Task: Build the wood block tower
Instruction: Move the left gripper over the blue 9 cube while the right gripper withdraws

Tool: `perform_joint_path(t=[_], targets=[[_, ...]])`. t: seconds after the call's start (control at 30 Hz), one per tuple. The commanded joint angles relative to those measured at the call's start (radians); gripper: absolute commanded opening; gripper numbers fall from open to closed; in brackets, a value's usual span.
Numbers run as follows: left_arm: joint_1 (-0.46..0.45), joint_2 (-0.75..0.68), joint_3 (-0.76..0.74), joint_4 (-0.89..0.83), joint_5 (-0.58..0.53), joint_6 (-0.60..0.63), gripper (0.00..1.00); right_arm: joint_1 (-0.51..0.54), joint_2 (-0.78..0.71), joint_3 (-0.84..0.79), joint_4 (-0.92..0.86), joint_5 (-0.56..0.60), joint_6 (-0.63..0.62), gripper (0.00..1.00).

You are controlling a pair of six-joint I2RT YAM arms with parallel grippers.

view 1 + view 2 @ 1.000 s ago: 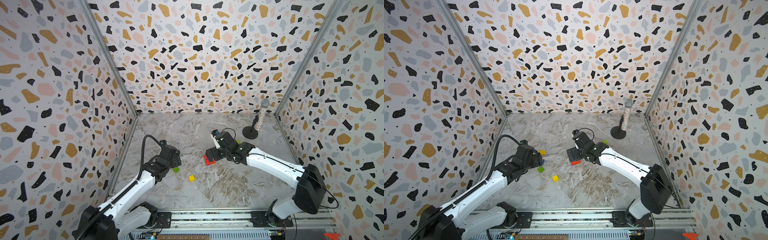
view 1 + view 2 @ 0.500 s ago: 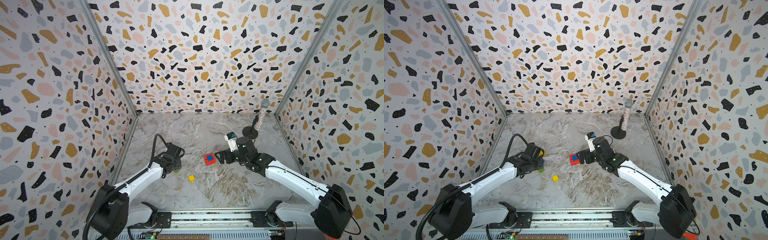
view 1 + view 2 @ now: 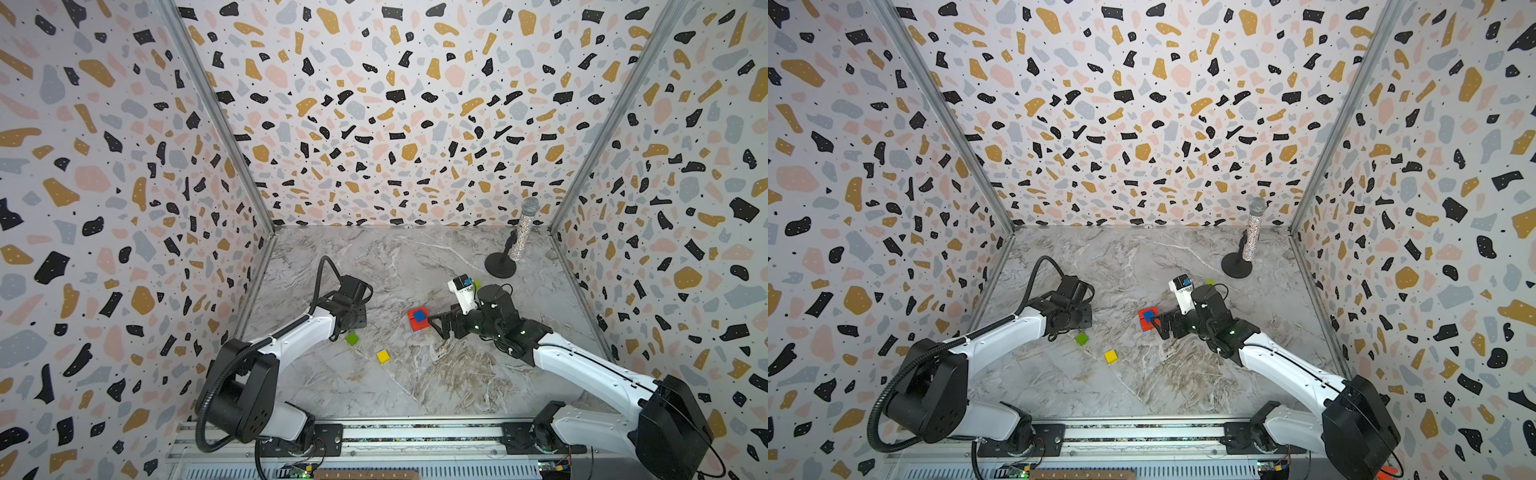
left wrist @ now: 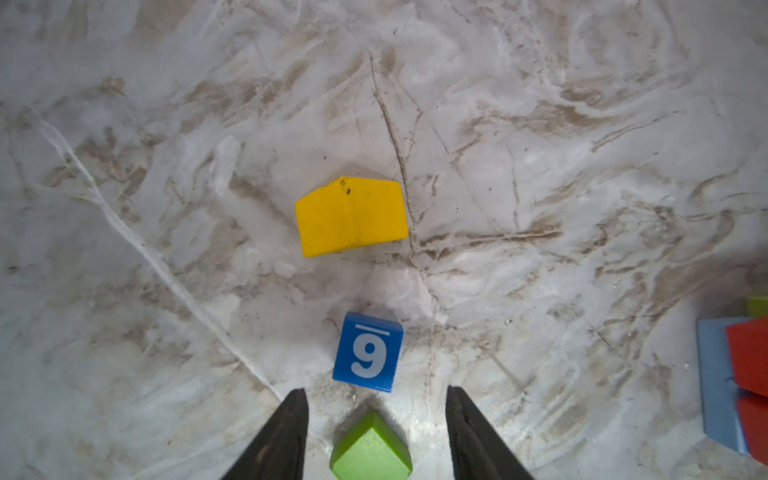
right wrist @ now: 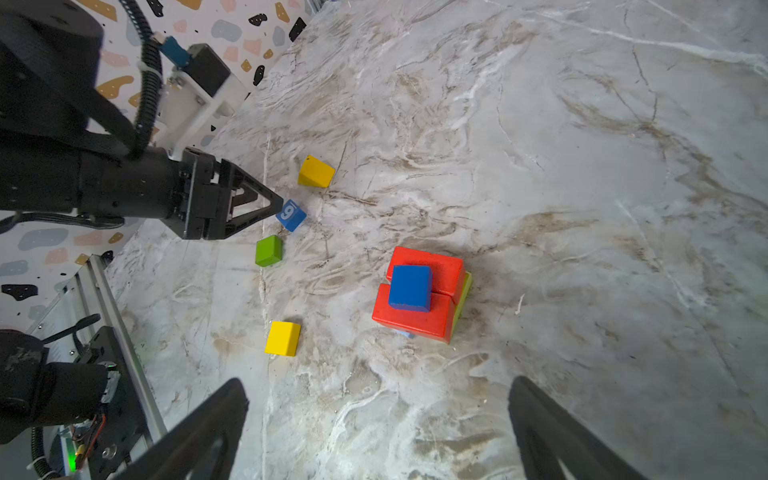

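Observation:
The tower [image 3: 417, 319] [image 3: 1148, 318] [image 5: 419, 295] is red bricks with a blue cube on top, mid-table. My right gripper [image 5: 378, 380] [image 3: 440, 326] stands wide open just right of it, holding nothing. My left gripper [image 4: 376, 390] [image 5: 266, 203] is open, low over the table. A green cube [image 4: 371, 449] [image 5: 269, 250] [image 3: 351, 338] sits on the table, just to the front of its fingers. A blue cube marked "9" [image 4: 368, 352] [image 5: 291, 215] lies just past the fingertips, and a yellow block [image 4: 351, 216] [image 5: 316, 171] lies beyond it. A small yellow cube [image 3: 383, 356] [image 5: 283, 338] rests nearer the front.
A glittery microphone [image 3: 521, 237] [image 3: 1252, 237] on a black round stand is at the back right. Patterned walls close in the left, back and right sides. A metal rail [image 3: 415, 432] runs along the front edge. A small green block [image 3: 477, 284] lies behind the right wrist.
My right gripper has drawn back to the right, off the tower, leaving the blue cube on top. My left arm has dropped lower and its jaws have narrowed near the blue "9" cube.

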Motion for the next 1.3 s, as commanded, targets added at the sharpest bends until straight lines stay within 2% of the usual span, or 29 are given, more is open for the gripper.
perform_joint_path(t=[0.0, 1.27], targets=[[0.021, 0.016, 0.006, 0.033, 0.025, 0.023, 0.55, -0.005, -0.007, -0.006, 0.038, -0.034, -0.013, 1.0], [0.033, 0.108, -0.012, 0.1, 0.015, 0.008, 0.48, -0.016, 0.013, -0.013, 0.036, -0.045, -0.003, 1.0]])
